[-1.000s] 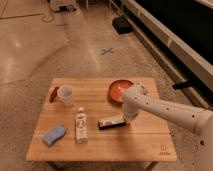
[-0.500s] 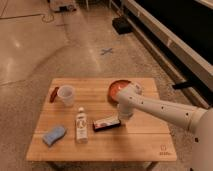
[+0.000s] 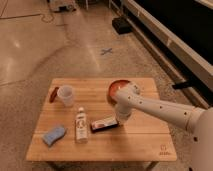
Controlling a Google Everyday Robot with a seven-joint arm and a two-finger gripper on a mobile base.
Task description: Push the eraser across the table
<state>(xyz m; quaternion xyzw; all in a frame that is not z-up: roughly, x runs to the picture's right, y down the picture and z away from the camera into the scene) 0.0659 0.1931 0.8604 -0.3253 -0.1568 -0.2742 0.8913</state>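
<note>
The eraser (image 3: 104,124) lies flat near the middle of the wooden table (image 3: 145,140), black with a white and orange-red top. Its left end is close to a small clear bottle (image 3: 80,125) on the table. My gripper (image 3: 121,119) is down at table level against the eraser's right end. The white arm reaches in from the right edge of the view and hides the gripper's tips.
A light blue sponge pad (image 3: 53,135) sits at the front left. A white cup (image 3: 65,95) and a dark red object (image 3: 53,94) stand at the back left. A red bowl (image 3: 116,88) sits behind the arm. A logo mark (image 3: 163,150) is in the front right corner.
My gripper has moved left and slightly toward the front, and the eraser has slid left with it, closer to the bottle.
</note>
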